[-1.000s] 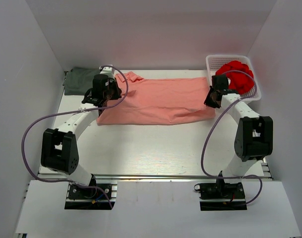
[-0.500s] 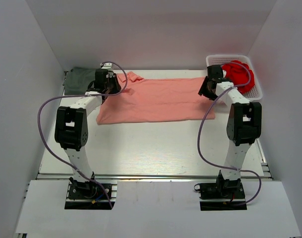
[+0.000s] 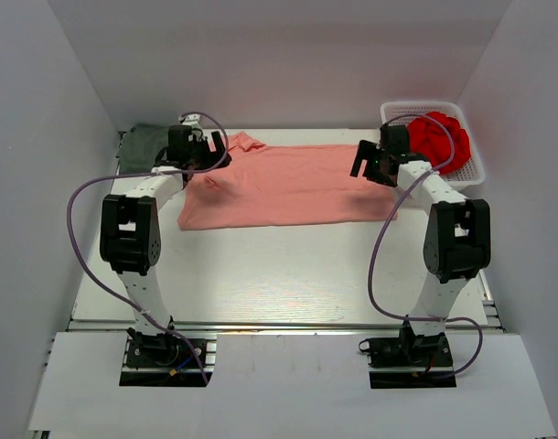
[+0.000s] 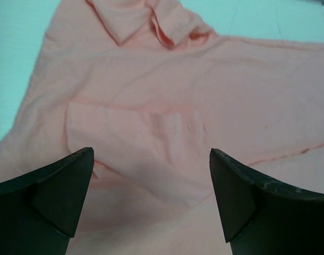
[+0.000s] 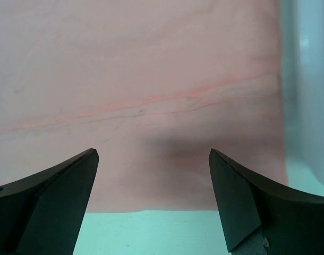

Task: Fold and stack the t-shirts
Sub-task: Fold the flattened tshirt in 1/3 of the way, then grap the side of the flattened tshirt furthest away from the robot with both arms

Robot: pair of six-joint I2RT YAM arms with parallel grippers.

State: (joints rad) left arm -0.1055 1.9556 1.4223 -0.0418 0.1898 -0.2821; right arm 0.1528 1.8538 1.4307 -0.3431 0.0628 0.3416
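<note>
The salmon-pink t-shirt (image 3: 288, 187) lies flat across the back half of the table, collar (image 3: 245, 142) at the far left. My left gripper (image 3: 209, 155) hovers open over its collar end. In the left wrist view the shirt (image 4: 167, 106) fills the frame below the spread fingers (image 4: 61, 196), which hold nothing. My right gripper (image 3: 368, 165) is open above the shirt's right end. The right wrist view shows the shirt's edge (image 5: 151, 159) and bare table between its empty fingers (image 5: 241, 207). The dark grey-green t-shirt (image 3: 144, 144) lies folded at the back left corner.
A white basket (image 3: 393, 112) with a red cloth (image 3: 439, 135) in it stands at the back right, just beyond the right gripper. White walls close in the table on three sides. Bare tabletop (image 3: 279, 274) stretches in front of the pink shirt.
Both grippers went from shut to open and let go of the pink shirt. Both arms reached farther back, and the shirt's near edge settled flat.
</note>
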